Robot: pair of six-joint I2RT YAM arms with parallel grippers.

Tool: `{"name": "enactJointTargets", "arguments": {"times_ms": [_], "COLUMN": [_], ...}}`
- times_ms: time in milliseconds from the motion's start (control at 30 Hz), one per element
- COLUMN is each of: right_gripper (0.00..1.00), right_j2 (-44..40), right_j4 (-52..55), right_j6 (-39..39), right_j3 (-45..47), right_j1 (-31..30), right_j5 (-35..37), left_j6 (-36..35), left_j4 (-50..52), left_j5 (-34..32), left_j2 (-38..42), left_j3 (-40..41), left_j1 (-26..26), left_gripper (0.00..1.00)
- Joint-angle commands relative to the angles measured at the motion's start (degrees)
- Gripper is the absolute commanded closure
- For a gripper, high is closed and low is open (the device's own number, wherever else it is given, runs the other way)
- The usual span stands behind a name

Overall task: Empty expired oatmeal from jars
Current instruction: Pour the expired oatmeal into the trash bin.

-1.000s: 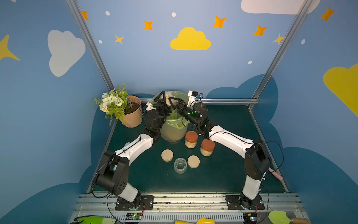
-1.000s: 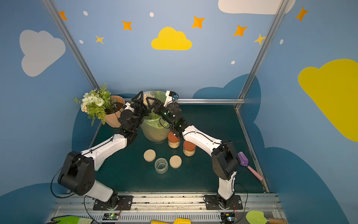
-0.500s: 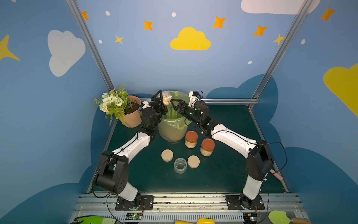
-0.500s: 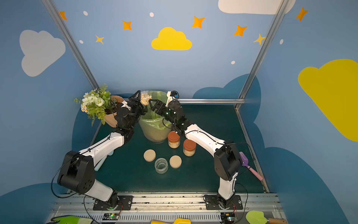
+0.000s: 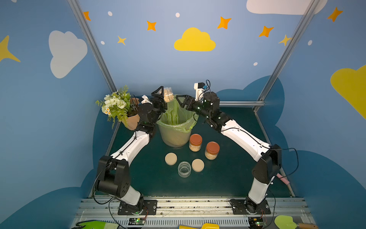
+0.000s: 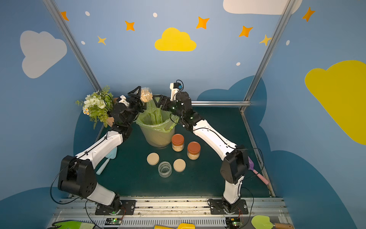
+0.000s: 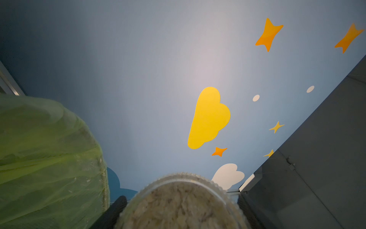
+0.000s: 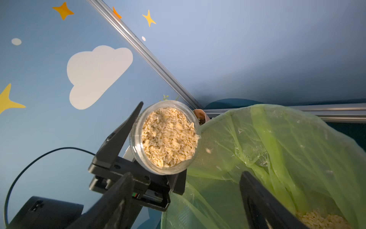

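- One dark green surface (image 5: 227, 178) holds all the things.
- Two arms reach up to the bin: the left arm (image 5: 134, 144) and the right arm (image 5: 241, 138).
- One tall bin (image 5: 174, 136) stands at the back of the surface with one green bag (image 5: 178, 117) in it. Some oatmeal lies at the bottom of the bag.
- One flower pot (image 5: 132, 122) stands just beside the bin.
- The left gripper (image 5: 164, 94) is squeezed tight on one held jar (image 5: 168, 94), up above the bin's rim. This jar has no lid, is tipped on its side, and is full of oatmeal (image 8: 168, 138).
- The right gripper (image 5: 182, 100) has its fingers apart and holds nothing. It hangs over the bin.
- There are four jars in all. The first orange-lid jar (image 5: 195, 142) and the second orange-lid jar (image 5: 212, 150) stand near the bin with oatmeal inside. One empty jar (image 5: 184, 169) stands open in front.
- Two lids lie flat beside the empty jar: the left beige lid (image 5: 171, 158) and the right beige lid (image 5: 197, 165).
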State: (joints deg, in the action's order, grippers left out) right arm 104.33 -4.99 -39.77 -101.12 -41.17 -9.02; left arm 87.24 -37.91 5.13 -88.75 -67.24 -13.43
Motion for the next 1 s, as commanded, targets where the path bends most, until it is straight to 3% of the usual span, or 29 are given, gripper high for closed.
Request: {"name": "enactJointTargets", "arguments": {"times_ms": [0,167,467,967], "right_gripper": [0.19,0.21,0.24,0.26], "right_j2": [0.3,1.8,2.0,6.5], "right_j4": [5.4,15.1,20.1,33.2], "right_j6": [5.7,11.6,16.2,27.0], "right_j3": [-1.2,-5.4,-6.1,-15.8], "right_j1": [0.4,0.4,0.0,-0.6], "right_j5": [-1.6,-1.1,0.4,1.9], "left_j6": [-2.9,-7.7,-16.0,-37.9], "left_j4": [-2.0,2.3,8.5,25.8], "left_j5": [1.9,3.8,6.5,11.7], "left_j2": [0.8,2.2,3.0,3.9], "left_j3": [-0.9,-1.5,-3.4,-11.6], "left_j1": [0.6,2.2,3.8,3.9], "left_gripper": [0.90,0.90,0.91,0.93]}}
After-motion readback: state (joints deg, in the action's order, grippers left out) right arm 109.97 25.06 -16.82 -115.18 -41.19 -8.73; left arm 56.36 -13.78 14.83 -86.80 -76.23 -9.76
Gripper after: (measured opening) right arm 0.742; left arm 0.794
